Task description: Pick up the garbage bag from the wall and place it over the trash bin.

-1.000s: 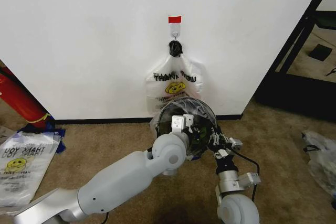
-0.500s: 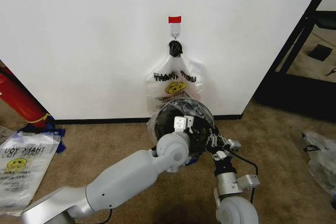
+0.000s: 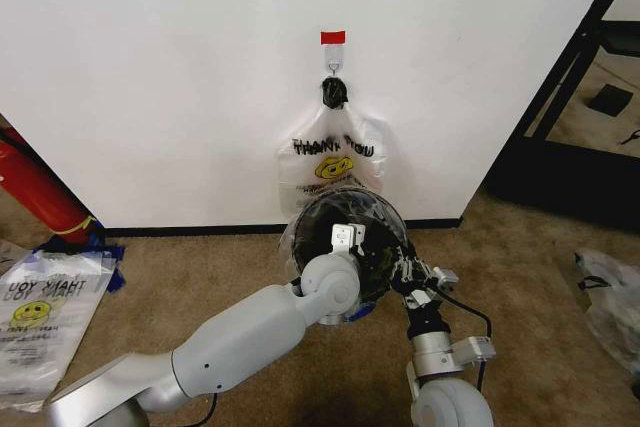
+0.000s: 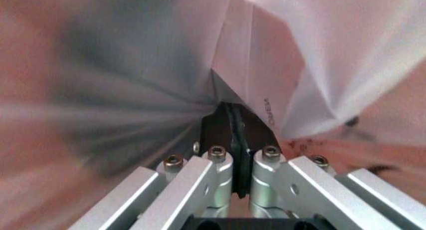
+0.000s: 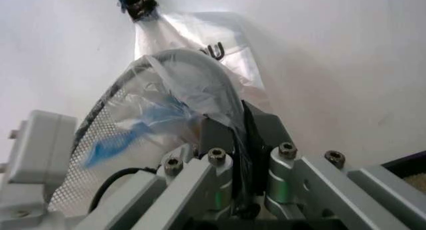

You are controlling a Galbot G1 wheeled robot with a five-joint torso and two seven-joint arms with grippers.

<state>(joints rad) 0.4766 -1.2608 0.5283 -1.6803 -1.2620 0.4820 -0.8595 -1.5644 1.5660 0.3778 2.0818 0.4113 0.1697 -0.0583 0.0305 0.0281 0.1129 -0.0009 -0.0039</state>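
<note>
With the right gripper [image 5: 241, 155] clamped on the garbage bag [image 5: 169, 113] and the shut left gripper pushing it down into the bin, the film already drapes the trash bin [image 3: 350, 209] rim; seating and release remain.

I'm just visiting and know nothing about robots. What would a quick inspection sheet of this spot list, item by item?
Surface: brown carpet below a plain white wall.
Job's things: thin clear crinkly garbage bag draped over the small round black wire-mesh trash bin.
Clutter: a smiley "THANK YOU" bag hangs on the wall hook; another whitish smiley bag lies flat on the carpet.
Grippers: right gripper pinches the garbage bag's plastic at the bin; left gripper, shut, presses the film down inside.
Cables: a black cable loops by the right arm.
Surroundings: red cylinder at left, black frame at right.
</note>
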